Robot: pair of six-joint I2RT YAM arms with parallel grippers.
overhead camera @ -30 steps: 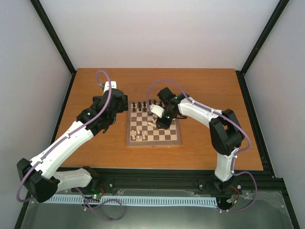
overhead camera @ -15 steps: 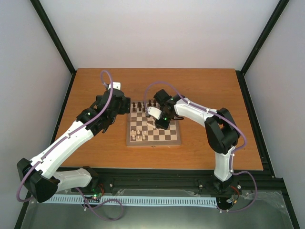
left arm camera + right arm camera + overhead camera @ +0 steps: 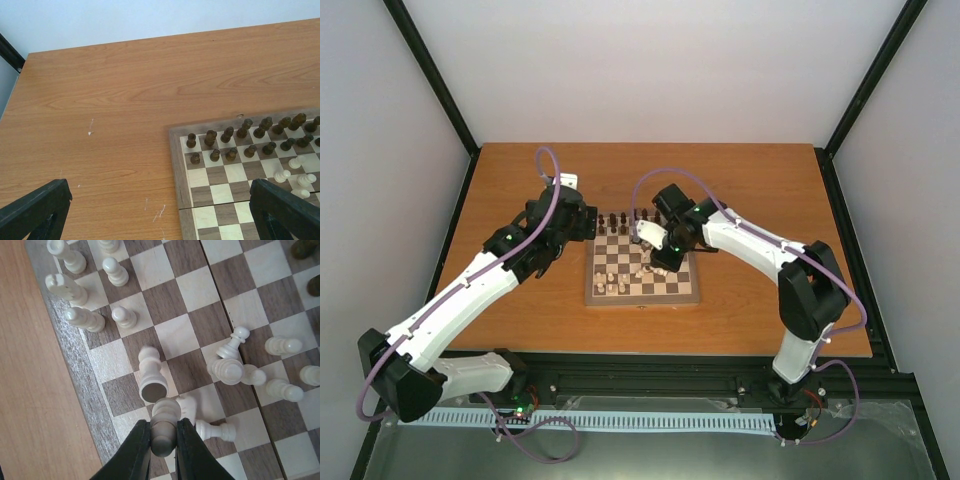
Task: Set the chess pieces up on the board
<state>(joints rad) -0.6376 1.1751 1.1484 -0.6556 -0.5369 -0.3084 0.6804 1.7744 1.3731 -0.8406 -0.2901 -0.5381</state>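
Right fingers (image 3: 140,450) pinch a cream piece (image 3: 166,412), one on each side, closed down to its width. The held piece is over the cream end of the board (image 3: 642,299), in the squares next to the border (can't tell if its base rests on the square or hangs just off it). A toppled cream piece (image 3: 151,372) lies just past it, flat base toward the wrist camera, close to touching the held one. Another fallen cream piece (image 3: 215,430) lies on its side just right of the fingers. A loose cream cluster (image 3: 235,367) sits further right in that view: several pieces lying or leaning on each other, spread over a few squares. A handful of standing cream pieces (image 3: 67,287) sit near the border at the top left of that view, not in a clean row.

Left fingers (image 3: 35,210) are spread wide, nothing between them. They hover over the desk (image 3: 100,100) just outside the board's far left corner; the overhead view puts them beside the board, apart from it. Dark pieces (image 3: 240,140) stand upright in two rows along the far edge; the right end of the rows is cut off in the left wrist view. The desk shows a few small pale scuffs (image 3: 90,127) near that corner.
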